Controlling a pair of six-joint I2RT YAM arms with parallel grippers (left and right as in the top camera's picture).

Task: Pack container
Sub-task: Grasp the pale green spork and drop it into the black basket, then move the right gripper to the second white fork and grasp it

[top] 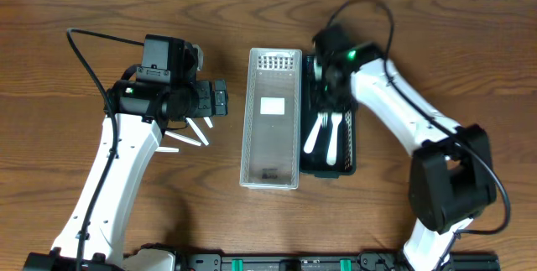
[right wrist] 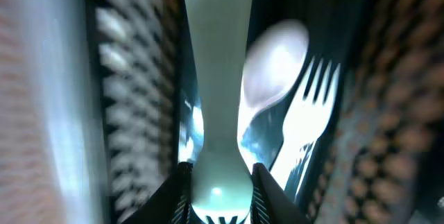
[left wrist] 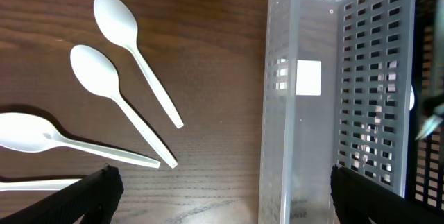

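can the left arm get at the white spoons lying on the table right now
Probably yes. The spoons lie bare on the table beside the clear container, nothing on top, and the left gripper is open close by.

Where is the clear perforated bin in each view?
Overhead: clear bin at centre.
Left wrist: clear bin fills the right half.
Right wrist: perhaps the pale blur at left; unsure.
Shared landmark: black basket beside it.

Right wrist view badly blurred: black basket [right wrist: 125,78] mesh smeared; pale blue-green utensil [right wrist: 215,78] in right gripper [right wrist: 218,186] runs off top edge, type unclear. Left wrist: white handle [left wrist: 35,181] cropped at left edge. Overhead: spoons [top: 200,134] part-hidden beneath left gripper [top: 220,99].
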